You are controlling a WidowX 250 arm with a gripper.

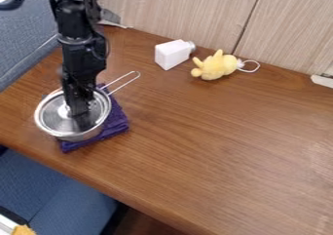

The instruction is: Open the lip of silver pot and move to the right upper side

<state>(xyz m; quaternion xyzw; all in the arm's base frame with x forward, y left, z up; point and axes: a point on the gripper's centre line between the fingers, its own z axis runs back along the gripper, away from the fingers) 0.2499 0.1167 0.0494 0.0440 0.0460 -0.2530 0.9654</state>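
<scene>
The black gripper (81, 117) hangs down over the silver pot (48, 124) at the left side of the table. Its lower end overlaps the middle of the pot and covers part of it, so how its fingers stand and whether they touch the lid cannot be made out. A shiny round surface, apparently the lid (60, 109), shows within the pot's rim beside the gripper. The pot's wire handle (125, 81) points to the upper right. Under the pot lies a dark purple cloth (116, 122).
A white bottle (172, 54) with a grey cap lies near the back wall, and a yellow plush toy (215, 66) with a white loop is to its right. The brown table (228, 141) ends at a front edge below the pot. Blue seats stand beyond its left and front edges.
</scene>
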